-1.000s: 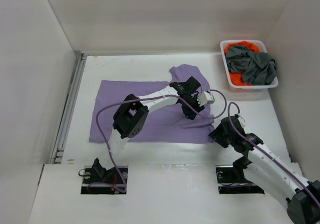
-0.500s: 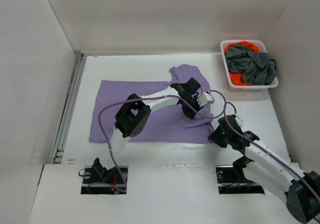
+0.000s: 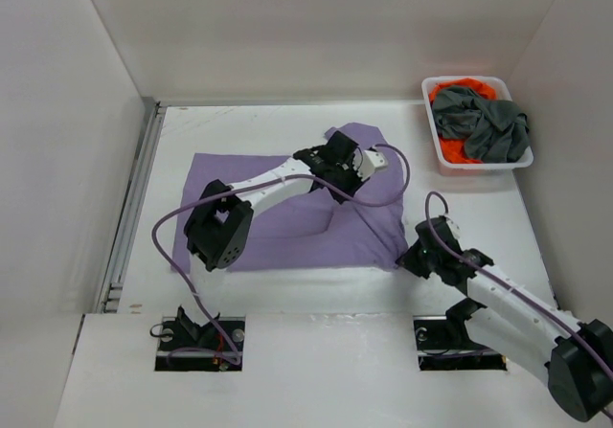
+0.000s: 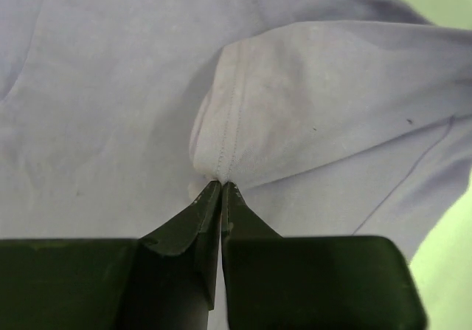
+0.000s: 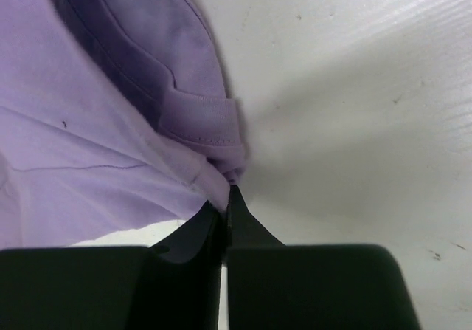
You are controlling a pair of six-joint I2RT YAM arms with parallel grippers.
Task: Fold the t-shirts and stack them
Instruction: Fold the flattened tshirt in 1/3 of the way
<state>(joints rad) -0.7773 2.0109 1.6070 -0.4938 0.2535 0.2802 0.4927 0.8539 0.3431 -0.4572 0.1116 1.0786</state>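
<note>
The lavender t-shirt (image 3: 278, 213) lies spread on the white table. My left gripper (image 3: 337, 155) is over its upper right part, shut on a pinched fold of the fabric (image 4: 221, 153). My right gripper (image 3: 412, 259) is at the shirt's lower right corner, shut on the hem (image 5: 214, 175), which is bunched there. The dark grey t-shirt (image 3: 488, 122) lies crumpled on top of the orange t-shirt (image 3: 458, 91) in the basket at the far right.
The white basket (image 3: 433, 93) stands at the far right corner. White walls close in the table at the left, back and right. A metal rail (image 3: 134, 193) runs along the left edge. Purple cables loop off both arms.
My left gripper has moved up and left, pulling a fold of the lavender shirt with it. My right gripper has shut on the shirt's right edge.
</note>
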